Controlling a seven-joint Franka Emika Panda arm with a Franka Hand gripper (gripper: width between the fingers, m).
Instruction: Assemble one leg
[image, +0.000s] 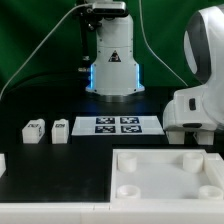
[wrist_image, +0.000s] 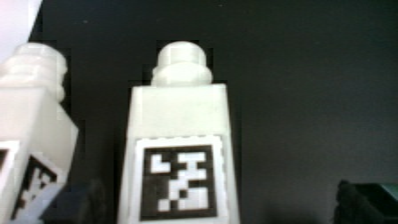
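Leg fitting not yet begun; claw open.
Claw fingers spread apart, so released. Wrist camera looking closely at a leg (wrist_image: 178, 140), second leg (wrist_image: 32, 110) just beside it, both loose. Exterior view showing an outer leg (image: 33, 130) and an inner leg (image: 60, 130) lying beside the marker board (image: 118, 125), apart from the tray (image: 150, 160). Tray holes appearing bare; picking and fitting remaining.

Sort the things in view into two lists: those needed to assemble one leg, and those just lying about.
Needed: a leg, any of four alike; the tray with corner holes.
Lying about: the other three legs; the marker board, fixed on the table.
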